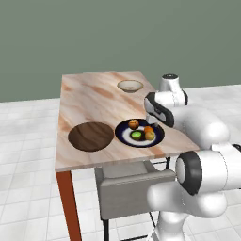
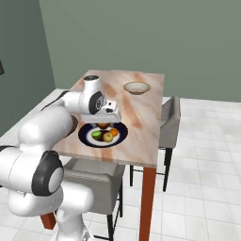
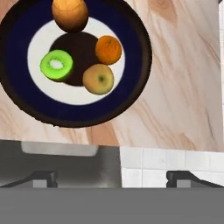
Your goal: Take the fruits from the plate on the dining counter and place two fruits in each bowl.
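Note:
The navy plate (image 3: 17,92) with its white ring lies on the dining counter (image 1: 94,101) near the front edge. On it are two orange fruits (image 3: 70,13) (image 3: 108,49), a green one (image 3: 57,64) and a yellow one (image 3: 98,78). My gripper (image 3: 113,177) hovers above the plate's near side, also seen at the gripper (image 2: 107,123), open wide with nothing between its fingertips. The wooden bowl (image 1: 91,136) sits left of the plate (image 1: 123,136). The cream bowl (image 1: 130,85) stands at the far end.
A grey chair (image 1: 132,186) is tucked under the counter's near edge below the plate, and another chair (image 2: 172,115) stands at the right side. White tiled floor surrounds the counter. My own arm (image 1: 202,124) looms at the counter's right front corner.

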### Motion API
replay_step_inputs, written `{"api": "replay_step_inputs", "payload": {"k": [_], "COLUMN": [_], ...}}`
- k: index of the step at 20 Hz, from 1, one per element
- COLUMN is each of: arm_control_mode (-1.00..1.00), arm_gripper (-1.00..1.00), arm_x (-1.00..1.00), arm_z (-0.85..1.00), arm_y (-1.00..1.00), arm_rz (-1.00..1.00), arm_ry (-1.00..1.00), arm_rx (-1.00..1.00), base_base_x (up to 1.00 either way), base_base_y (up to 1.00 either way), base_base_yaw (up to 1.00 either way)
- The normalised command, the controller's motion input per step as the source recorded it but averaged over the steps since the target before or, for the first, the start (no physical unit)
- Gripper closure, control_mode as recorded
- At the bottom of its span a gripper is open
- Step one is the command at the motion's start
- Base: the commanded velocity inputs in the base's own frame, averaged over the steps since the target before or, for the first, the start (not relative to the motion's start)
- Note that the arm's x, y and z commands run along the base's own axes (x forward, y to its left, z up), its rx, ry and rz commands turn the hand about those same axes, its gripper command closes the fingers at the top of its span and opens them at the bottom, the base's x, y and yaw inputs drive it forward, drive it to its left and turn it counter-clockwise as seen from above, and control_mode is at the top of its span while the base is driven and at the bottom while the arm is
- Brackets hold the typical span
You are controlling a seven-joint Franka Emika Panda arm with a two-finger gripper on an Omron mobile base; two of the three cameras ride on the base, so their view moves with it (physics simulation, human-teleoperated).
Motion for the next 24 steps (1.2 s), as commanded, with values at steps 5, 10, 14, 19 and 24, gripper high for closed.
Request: {"api": "replay_step_inputs", "payload": {"k": [5,10,14,19,24], "arm_control_mode": [-1.0,-1.0,-1.0,-1.0,-1.0], "arm_gripper": [-1.0,-1.0,-1.0,-1.0,-1.0], "arm_x": [0.44,0.21,0.06,0.11,0.26], "arm_z": [-0.29,-0.14,-0.03,-0.23,-0.19], "arm_y": [-0.05,0.03,0.03,0.44,0.3], "arm_rz": [0.12,0.21,0.14,-0.01,-0.06], "arm_ry": [0.04,0.03,0.0,0.0,0.0], "arm_rx": [0.01,0.03,0.0,0.0,0.0], "base_base_x": [0.0,0.0,0.0,0.0,0.0], "base_base_y": [0.0,0.0,0.0,0.0,0.0], "base_base_yaw": [0.0,0.0,0.0,0.0,0.0]}}
